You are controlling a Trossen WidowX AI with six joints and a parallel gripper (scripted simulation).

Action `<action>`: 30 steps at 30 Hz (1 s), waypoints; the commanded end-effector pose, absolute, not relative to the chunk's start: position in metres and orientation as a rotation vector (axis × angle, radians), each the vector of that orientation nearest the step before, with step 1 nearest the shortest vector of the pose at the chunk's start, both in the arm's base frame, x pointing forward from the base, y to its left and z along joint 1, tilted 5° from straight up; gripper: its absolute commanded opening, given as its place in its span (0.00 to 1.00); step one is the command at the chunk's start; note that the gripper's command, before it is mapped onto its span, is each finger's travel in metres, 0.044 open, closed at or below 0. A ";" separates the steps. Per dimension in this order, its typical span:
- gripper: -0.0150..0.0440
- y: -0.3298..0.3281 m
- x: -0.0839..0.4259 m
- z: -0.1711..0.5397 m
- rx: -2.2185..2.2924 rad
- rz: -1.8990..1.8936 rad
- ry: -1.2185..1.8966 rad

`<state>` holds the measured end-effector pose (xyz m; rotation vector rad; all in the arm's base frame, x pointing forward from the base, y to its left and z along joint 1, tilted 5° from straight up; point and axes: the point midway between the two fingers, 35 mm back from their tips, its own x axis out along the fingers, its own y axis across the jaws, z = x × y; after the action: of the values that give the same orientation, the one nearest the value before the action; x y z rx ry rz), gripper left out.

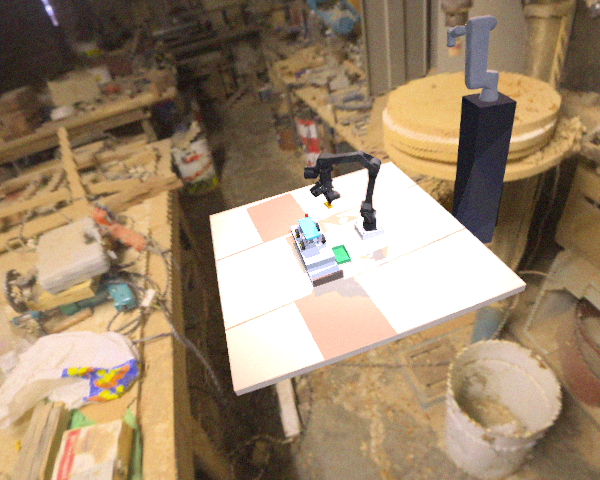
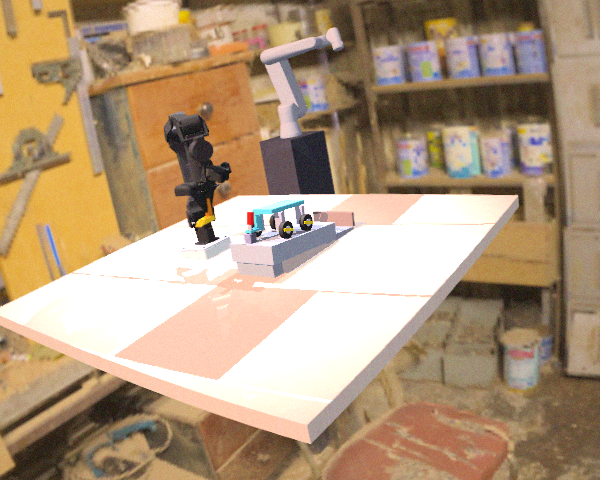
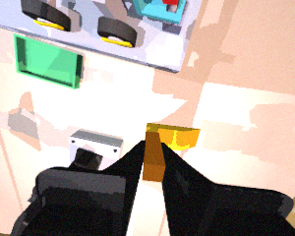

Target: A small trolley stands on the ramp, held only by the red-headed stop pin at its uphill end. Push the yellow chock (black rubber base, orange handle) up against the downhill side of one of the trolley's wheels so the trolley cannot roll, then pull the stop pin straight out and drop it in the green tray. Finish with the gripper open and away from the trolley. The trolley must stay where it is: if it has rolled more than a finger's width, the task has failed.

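My gripper is shut on the orange handle of the yellow chock. It holds the chock in the air beside the uphill end of the ramp. The turquoise trolley stands on the upper part of the ramp. The red-headed stop pin stands upright at the trolley's uphill end. The green tray lies on the table beside the ramp. The chock's black base cannot be made out.
The arm's white base stands on the same side of the ramp as the tray. A reddish-brown end board stands at the ramp's low end. A second, grey arm stands on a dark pedestal beyond the table.
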<state>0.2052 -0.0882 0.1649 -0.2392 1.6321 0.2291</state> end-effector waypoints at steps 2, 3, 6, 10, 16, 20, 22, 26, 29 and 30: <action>0.25 -0.088 0.205 0.165 -0.198 0.191 1.636; 0.25 -0.088 0.205 0.165 -0.198 0.191 1.636; 0.25 -0.085 0.206 0.165 -0.192 0.185 1.636; 0.25 -0.071 0.207 0.164 -0.164 0.157 1.638; 0.25 -0.049 0.211 0.163 -0.145 0.140 1.639; 0.25 -0.034 0.213 0.162 -0.143 0.140 1.638; 0.25 -0.026 0.214 0.162 -0.142 0.140 1.638; 0.25 -0.011 0.216 0.161 -0.141 0.141 1.638; 0.25 0.000 0.217 0.160 -0.141 0.141 1.638; 0.25 0.003 0.217 0.160 -0.140 0.142 1.638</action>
<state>0.2171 -0.0085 0.1619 -0.1493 1.6349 0.1401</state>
